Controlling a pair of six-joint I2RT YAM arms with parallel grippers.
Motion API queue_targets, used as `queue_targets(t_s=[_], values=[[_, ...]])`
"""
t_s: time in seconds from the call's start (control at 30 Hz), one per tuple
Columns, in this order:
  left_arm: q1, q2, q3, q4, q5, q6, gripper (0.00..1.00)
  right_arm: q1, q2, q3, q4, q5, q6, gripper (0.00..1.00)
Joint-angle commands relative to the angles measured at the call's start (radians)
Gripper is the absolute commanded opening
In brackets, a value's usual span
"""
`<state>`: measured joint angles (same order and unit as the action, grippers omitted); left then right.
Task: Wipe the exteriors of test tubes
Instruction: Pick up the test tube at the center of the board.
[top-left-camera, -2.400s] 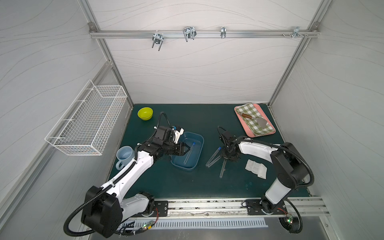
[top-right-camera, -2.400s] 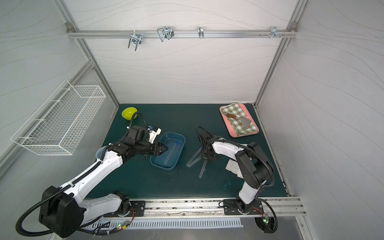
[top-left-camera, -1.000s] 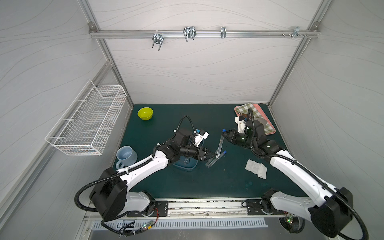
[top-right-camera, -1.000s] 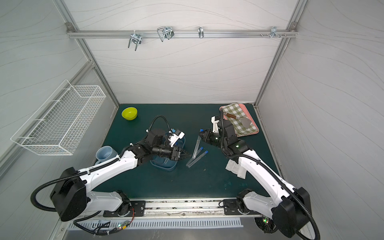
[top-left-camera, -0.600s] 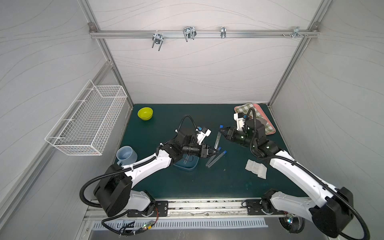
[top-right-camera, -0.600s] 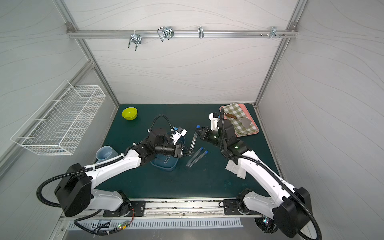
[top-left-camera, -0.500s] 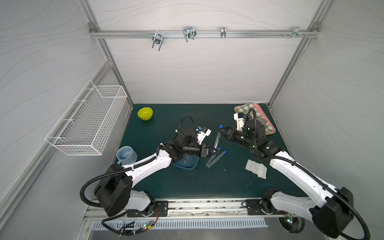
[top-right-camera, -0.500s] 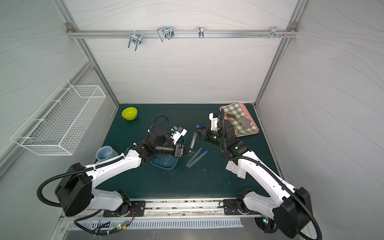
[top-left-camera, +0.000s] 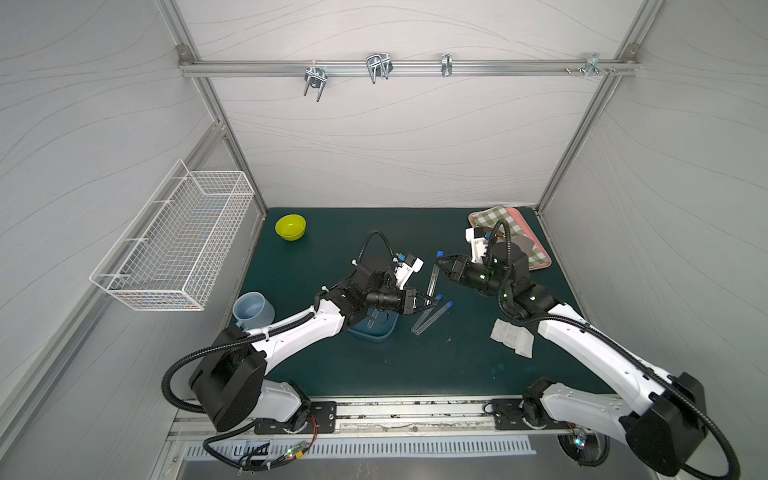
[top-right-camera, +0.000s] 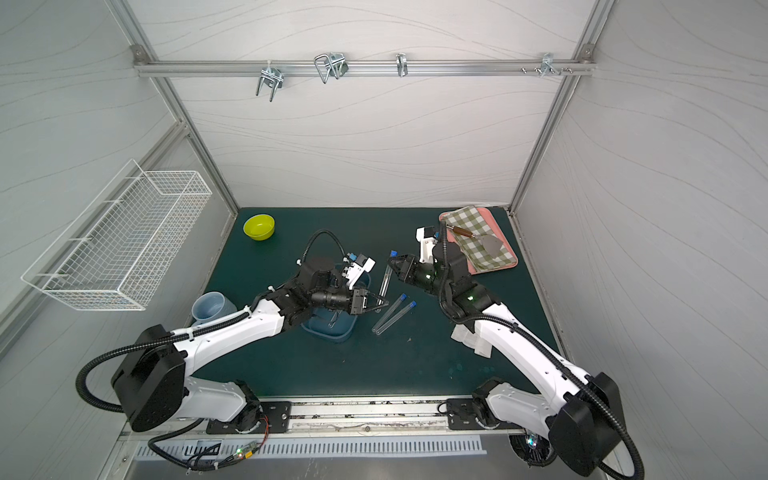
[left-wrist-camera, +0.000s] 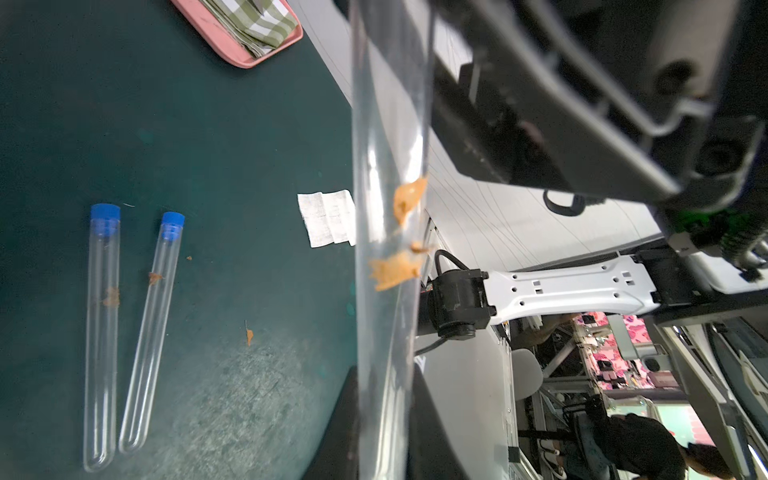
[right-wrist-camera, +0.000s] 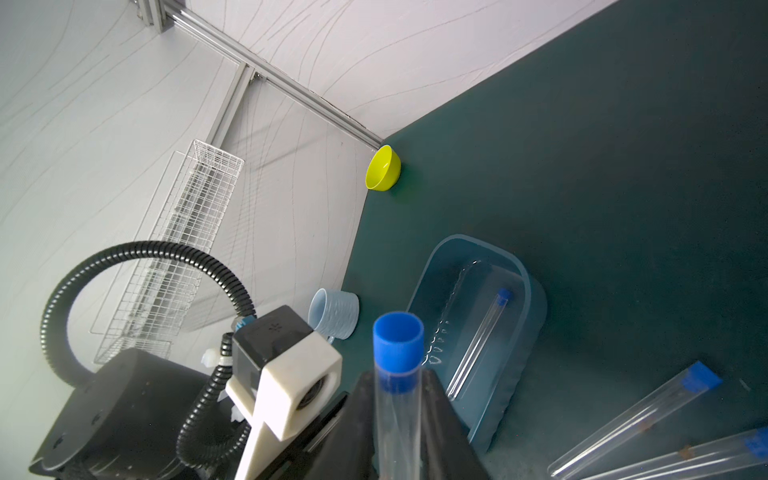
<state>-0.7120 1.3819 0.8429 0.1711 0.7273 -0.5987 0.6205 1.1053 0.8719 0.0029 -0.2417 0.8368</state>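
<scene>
Looking down into a booth walled with white wavy-grained panels (top-left-camera: 374, 145), framed in aluminium, with a metal rail of hooks (top-left-camera: 415, 68) across the back and a white wire basket (top-left-camera: 178, 237) hung on the side wall. Floored with a dark green desk (top-left-camera: 332, 249), scuffed pale in patches and flecked with a few orange crumbs (left-wrist-camera: 248, 336) in the left wrist view. Holding up, above the middle of that desk, a long clear test tube with a blue cap (top-left-camera: 433, 278), roughly upright, cap uppermost, smeared partway along with orange-brown residue (left-wrist-camera: 395, 266). Clamping its lower end in the left claw (top-left-camera: 428, 303), closed firmly on the tube. Flanking it just under the cap with the fingers of the right claw (top-left-camera: 437, 262), close on both sides; unclear whether pressing or merely near. Lying flat on the desk just beside, side by side, caps toward the back: two more capped clear tubes (top-left-camera: 432, 316), each marked with a small brown smear. Resting inside a translucent blue plastic tray (right-wrist-camera: 536, 299), partly under the left arm: a fourth capped tube (right-wrist-camera: 478, 340). Beside the right arm, a folded white wipe (top-left-camera: 511, 337) on the desk. In the far right corner, a pink tray (top-right-camera: 494, 268) lined with a green-checked cloth (top-right-camera: 469, 222) and carrying a brown-handled metal tool (top-right-camera: 478, 239). In the far left corner, a small yellow bowl (top-left-camera: 291, 226); nearer along the left wall, a pale blue ribbed cup (top-left-camera: 253, 309).
</scene>
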Motion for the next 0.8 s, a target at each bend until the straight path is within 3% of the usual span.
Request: queue_targets(t_s=[0.0,0.1,0.2,0.37,0.47,0.6,0.77], values=[[-0.004,-0.026,0.005,-0.007,-0.055,0.019,0.06,0.012,-0.006,0.011,0.003,-0.01,-0.003,0.46],[-0.003,-0.032,0.002,-0.036,-0.081,0.027,0.06,0.01,-0.025,0.036,-0.054,0.021,-0.03,0.7],[-0.002,-0.038,0.002,-0.07,-0.102,0.04,0.06,-0.046,-0.069,0.093,-0.215,0.017,-0.088,0.78],[-0.001,-0.069,0.008,-0.156,-0.146,0.099,0.06,-0.306,-0.165,0.127,-0.6,0.014,-0.184,0.75],[0.0,-0.081,0.008,-0.19,-0.153,0.121,0.06,-0.44,-0.141,0.09,-0.791,0.008,-0.265,0.7],[0.001,-0.091,0.009,-0.217,-0.158,0.136,0.07,-0.46,-0.059,-0.016,-0.87,0.044,-0.328,0.66],[0.003,-0.114,0.008,-0.248,-0.171,0.157,0.07,-0.46,0.021,-0.165,-0.791,0.124,-0.303,0.59]])
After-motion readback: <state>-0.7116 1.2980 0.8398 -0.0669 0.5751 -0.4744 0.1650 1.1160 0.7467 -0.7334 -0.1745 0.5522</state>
